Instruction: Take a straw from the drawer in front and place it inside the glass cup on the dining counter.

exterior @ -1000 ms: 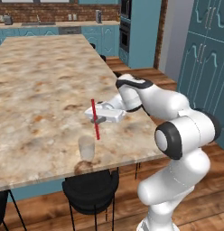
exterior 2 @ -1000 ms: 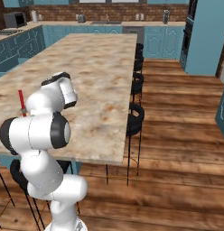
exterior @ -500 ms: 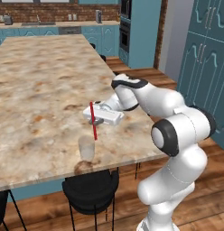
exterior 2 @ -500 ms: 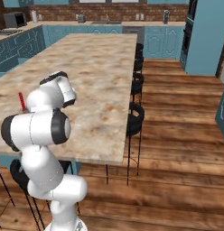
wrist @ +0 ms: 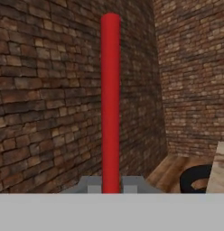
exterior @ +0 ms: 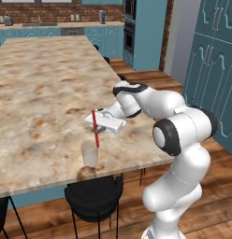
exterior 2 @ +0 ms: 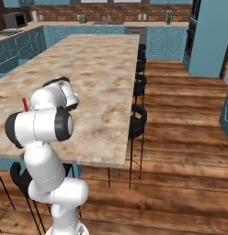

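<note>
Red straw (exterior: 95,128) pinched in gripper (exterior: 96,124) | fingers pressed on it | glass cup (exterior: 90,153) at 6 o'clock below, on dining counter (exterior: 47,88)

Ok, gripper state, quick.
Gripper: shut on the straw, held near upright just above the cup.

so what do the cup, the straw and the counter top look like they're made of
The glass cup looks like clear, colourless glass or plastic: the stone shows through it. The straw looks like plain matte red plastic, uniform and unmarked. The dining counter looks like polished beige marble-like stone, mottled with brown and orange.
</note>
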Controlling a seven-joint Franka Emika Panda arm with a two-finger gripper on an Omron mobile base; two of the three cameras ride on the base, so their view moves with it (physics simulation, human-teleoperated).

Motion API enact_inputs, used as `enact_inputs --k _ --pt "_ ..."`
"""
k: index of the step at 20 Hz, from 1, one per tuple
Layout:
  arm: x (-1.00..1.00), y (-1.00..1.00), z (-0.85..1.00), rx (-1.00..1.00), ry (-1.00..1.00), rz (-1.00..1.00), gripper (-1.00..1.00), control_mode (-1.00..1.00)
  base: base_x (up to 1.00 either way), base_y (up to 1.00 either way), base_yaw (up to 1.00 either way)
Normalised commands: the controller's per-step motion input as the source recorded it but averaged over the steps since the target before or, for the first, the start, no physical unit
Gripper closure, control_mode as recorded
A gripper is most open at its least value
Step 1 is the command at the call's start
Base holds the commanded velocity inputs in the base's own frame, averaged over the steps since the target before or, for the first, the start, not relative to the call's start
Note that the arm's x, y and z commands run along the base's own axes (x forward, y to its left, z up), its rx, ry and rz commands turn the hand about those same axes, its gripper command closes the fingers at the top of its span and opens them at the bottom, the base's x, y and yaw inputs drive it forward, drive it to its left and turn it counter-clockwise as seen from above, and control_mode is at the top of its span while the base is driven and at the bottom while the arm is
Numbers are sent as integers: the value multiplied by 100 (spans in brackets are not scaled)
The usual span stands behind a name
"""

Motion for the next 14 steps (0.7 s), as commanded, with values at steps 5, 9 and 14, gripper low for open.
enact_inputs --k 5,9,14 --pt "26 16 -21 0 -2 -2 100 -100 0 0 0" --pt "34 18 -20 0 -2 -2 100 -100 0 0 0" --pt "35 12 -21 0 0 -2 100 -100 0 0 0"
